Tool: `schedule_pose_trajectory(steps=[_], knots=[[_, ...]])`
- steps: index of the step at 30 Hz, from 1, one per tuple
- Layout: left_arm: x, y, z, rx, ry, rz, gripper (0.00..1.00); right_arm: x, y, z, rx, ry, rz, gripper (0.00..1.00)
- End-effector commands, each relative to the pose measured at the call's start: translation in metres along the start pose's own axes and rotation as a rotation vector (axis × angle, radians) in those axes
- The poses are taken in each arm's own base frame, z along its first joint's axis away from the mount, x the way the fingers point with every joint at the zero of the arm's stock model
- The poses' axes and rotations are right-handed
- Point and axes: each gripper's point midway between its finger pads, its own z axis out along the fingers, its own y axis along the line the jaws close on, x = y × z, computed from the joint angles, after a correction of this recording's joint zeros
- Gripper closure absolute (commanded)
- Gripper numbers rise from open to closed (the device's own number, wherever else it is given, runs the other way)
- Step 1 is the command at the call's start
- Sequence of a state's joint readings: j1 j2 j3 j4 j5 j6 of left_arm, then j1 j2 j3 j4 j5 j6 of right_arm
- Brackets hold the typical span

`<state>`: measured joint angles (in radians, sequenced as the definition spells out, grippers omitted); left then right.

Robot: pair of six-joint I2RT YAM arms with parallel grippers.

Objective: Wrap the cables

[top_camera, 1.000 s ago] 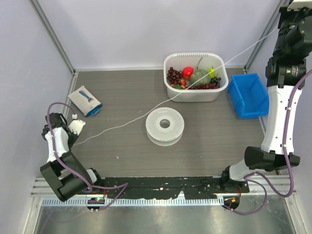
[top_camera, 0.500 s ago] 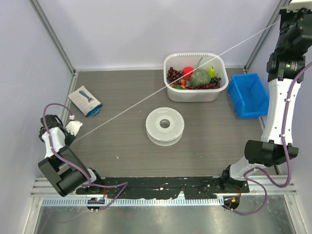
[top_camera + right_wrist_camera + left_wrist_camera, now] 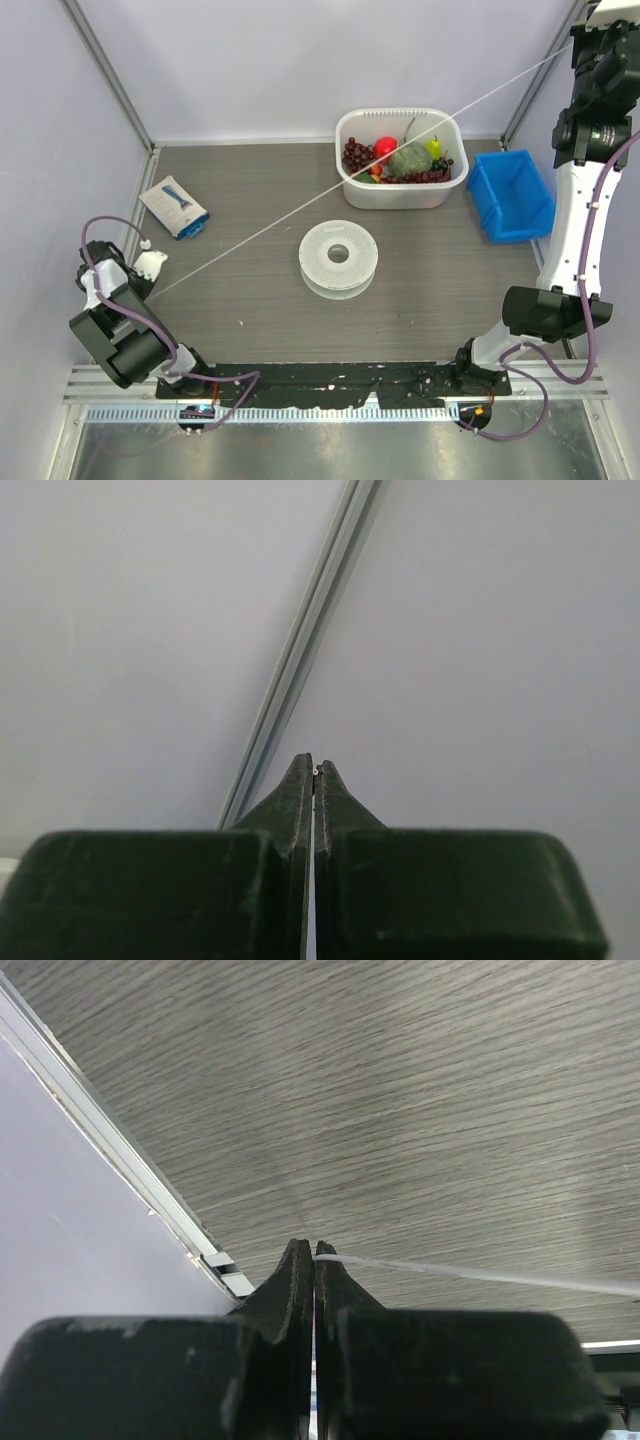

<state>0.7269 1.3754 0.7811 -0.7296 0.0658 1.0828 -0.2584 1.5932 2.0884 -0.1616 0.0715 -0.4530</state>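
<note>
Cord [image 3: 300, 204] stretched tight above the table, I see. My left gripper [image 3: 314, 1252] is pinched on one end down low; the line crosses the fruit tub [image 3: 400, 196] up to my right gripper [image 3: 314, 767], clamped on it too.

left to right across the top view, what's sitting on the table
blue and white packet → white spool → white tub of fruit → blue bin
</note>
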Motion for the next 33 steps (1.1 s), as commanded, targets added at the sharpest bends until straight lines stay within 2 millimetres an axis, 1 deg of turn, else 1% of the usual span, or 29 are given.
schedule_pose_trajectory(steps=[1,3,5,6,7,8,9,10,11,12,13,14,15,16,17,18,19,20,21,23,24,25,26,28,29,30,32,33], knots=[[0.016,0.042,-0.008,-0.144,0.071,-0.012,1.00,-0.029,-0.062,-0.010,0.203,-0.089,-0.028,0.99],[0.009,0.041,-0.013,-0.135,0.043,-0.028,1.00,-0.023,-0.050,-0.011,0.154,-0.062,0.032,0.99],[-0.004,0.034,-0.025,-0.108,-0.025,-0.052,1.00,-0.008,-0.021,-0.026,0.007,0.000,0.065,1.00],[-0.013,0.026,-0.031,-0.086,-0.053,-0.049,1.00,0.000,-0.006,-0.032,-0.061,0.025,0.080,1.00],[-0.020,0.019,-0.039,-0.075,-0.079,-0.057,1.00,0.010,0.008,-0.046,-0.120,0.052,0.098,0.99],[-0.030,0.012,-0.047,-0.065,-0.113,-0.050,1.00,0.023,0.018,-0.051,-0.149,0.086,0.106,1.00],[-0.042,0.005,-0.054,-0.059,-0.147,-0.046,1.00,0.034,0.027,-0.064,-0.187,0.115,0.113,1.00],[-0.053,-0.003,-0.064,-0.054,-0.177,-0.033,1.00,0.042,0.033,-0.070,-0.203,0.138,0.119,1.00],[-0.064,-0.011,-0.073,-0.043,-0.212,-0.027,1.00,0.053,0.039,-0.083,-0.224,0.175,0.126,0.99],[-0.077,-0.017,-0.083,-0.052,-0.253,-0.012,1.00,0.059,0.043,-0.090,-0.240,0.195,0.124,1.00],[-0.090,-0.022,-0.095,-0.060,-0.294,-0.009,1.00,0.070,0.050,-0.103,-0.273,0.232,0.121,0.99],[-0.104,-0.030,-0.106,-0.053,-0.338,0.011,1.00,0.084,0.057,-0.112,-0.295,0.269,0.125,1.00],[-0.118,-0.039,-0.119,-0.048,-0.389,0.018,1.00,0.083,0.059,-0.126,-0.319,0.278,0.117,1.00],[-0.132,-0.045,-0.133,-0.042,-0.438,0.011,1.00,0.088,0.063,-0.133,-0.337,0.293,0.113,0.99],[-0.146,-0.053,-0.147,-0.031,-0.491,0.022,1.00,0.099,0.067,-0.148,-0.347,0.335,0.118,1.00],[-0.158,-0.061,-0.162,-0.012,-0.542,0.010,1.00,0.114,0.073,-0.157,-0.370,0.380,0.109,1.00],[-0.171,-0.072,-0.176,0.019,-0.591,0.014,1.00,0.120,0.073,-0.169,-0.378,0.408,0.090,0.99],[-0.183,-0.083,-0.193,0.055,-0.644,0.014,1.00,0.136,0.077,-0.177,-0.380,0.459,0.090,1.00],[-0.194,-0.092,-0.208,0.082,-0.691,0.017,1.00,0.151,0.079,-0.191,-0.393,0.529,0.079,1.00],[-0.215,-0.110,-0.238,0.129,-0.776,0.024,1.00,0.182,0.091,-0.214,-0.452,0.647,0.056,0.99],[-0.224,-0.121,-0.249,0.150,-0.806,0.040,1.00,0.200,0.097,-0.224,-0.472,0.704,0.056,1.00],[-0.234,-0.135,-0.261,0.181,-0.840,0.071,1.00,0.211,0.103,-0.239,-0.510,0.762,0.053,1.00],[-0.241,-0.145,-0.271,0.203,-0.865,0.080,1.00,0.225,0.111,-0.251,-0.546,0.809,0.054,0.99],[-0.255,-0.167,-0.287,0.257,-0.904,0.106,1.00,0.240,0.122,-0.277,-0.628,0.889,0.058,0.99],[-0.260,-0.183,-0.296,0.291,-0.921,0.129,1.00,0.245,0.126,-0.289,-0.657,0.929,0.063,0.99],[-0.266,-0.195,-0.301,0.316,-0.930,0.151,1.00,0.251,0.131,-0.299,-0.695,0.954,0.060,0.97],[-0.275,-0.214,-0.312,0.398,-0.953,0.168,1.00,0.260,0.138,-0.325,-0.772,1.033,0.065,0.76],[-0.281,-0.221,-0.316,0.435,-0.959,0.160,1.00,0.261,0.141,-0.332,-0.804,1.048,0.069,0.71]])
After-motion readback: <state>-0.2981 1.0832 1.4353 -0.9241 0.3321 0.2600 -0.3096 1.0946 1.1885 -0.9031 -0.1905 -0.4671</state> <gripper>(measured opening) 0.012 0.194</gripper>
